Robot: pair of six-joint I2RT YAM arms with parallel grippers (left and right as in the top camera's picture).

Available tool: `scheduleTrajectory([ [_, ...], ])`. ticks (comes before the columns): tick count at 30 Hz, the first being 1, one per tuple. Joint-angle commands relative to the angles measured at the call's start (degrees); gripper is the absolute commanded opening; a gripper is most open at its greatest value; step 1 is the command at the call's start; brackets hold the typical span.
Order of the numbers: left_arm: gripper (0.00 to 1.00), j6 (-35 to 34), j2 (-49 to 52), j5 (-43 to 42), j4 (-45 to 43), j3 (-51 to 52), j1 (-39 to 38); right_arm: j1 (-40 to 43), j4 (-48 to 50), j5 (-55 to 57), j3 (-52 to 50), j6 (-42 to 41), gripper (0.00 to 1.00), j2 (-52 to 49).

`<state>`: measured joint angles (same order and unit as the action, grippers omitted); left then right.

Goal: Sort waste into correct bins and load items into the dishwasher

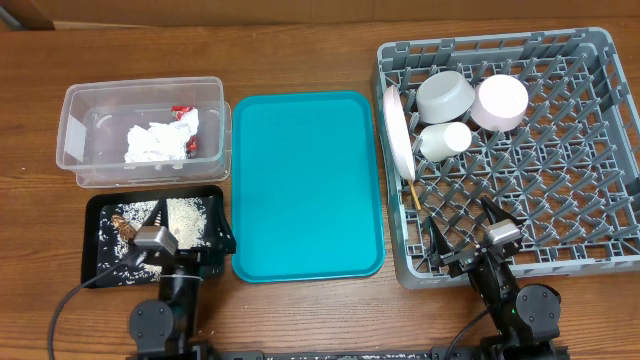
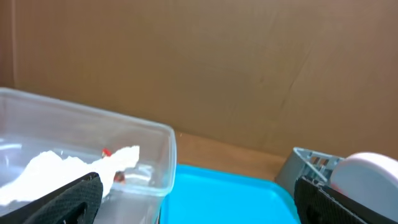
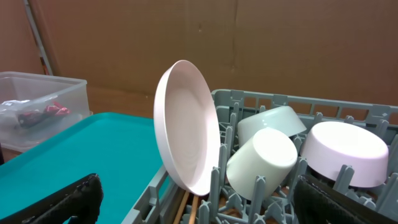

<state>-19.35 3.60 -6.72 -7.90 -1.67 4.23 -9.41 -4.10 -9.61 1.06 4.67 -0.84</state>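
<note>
Overhead: left gripper [image 1: 190,226] and right gripper [image 1: 467,229] are hanging wide open, empty. Left wrist: crumpled white paper napkin [image 2: 57,165] is lying in the clear plastic tub [image 2: 163,144]. Right wrist: round pale pink plate [image 3: 186,130] is standing at the grey plastic dish rack's [image 3: 261,98] left edge.

Both arms sit folded low by the table's near edge, the left arm [image 1: 150,320] at about 7 o'clock, the right arm [image 1: 530,305] at about 5 o'clock. The left gripper [image 1: 190,228] and right gripper [image 1: 465,228] point toward 12 o'clock, jaws spread wide, holding nothing.
</note>
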Motion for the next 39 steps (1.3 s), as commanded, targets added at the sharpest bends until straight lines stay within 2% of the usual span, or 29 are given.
scheduleTrajectory([
  [1, 1.0, 1.16, -3.5, 1.38, 1.62, 1.4, 0.09, 0.15, 0.22, 0.59, -0.59, -0.37, 1.0, 0.55],
  [5, 1.0, 9.62, -3.41, 3.28, 4.09, 1.4, -1.25, 0.17, 0.22, 0.59, -0.59, -0.37, 1.0, 0.55],
  [7, 1.0, 11.69, -3.41, 6.56, 6.47, 1.4, -2.19, 0.15, 0.22, 0.59, -0.59, -0.37, 1.0, 0.55],
  [11, 1.0, 11.67, -3.41, 8.63, 12.15, 1.4, -2.16, 0.15, 0.22, 0.59, -0.59, -0.37, 1.0, 0.55],
  [39, 1.0, 11.67, -3.23, 8.61, 12.17, 1.4, -2.01, 0.15, 0.22, 0.59, -0.59, -0.37, 1.0, 0.55],
])
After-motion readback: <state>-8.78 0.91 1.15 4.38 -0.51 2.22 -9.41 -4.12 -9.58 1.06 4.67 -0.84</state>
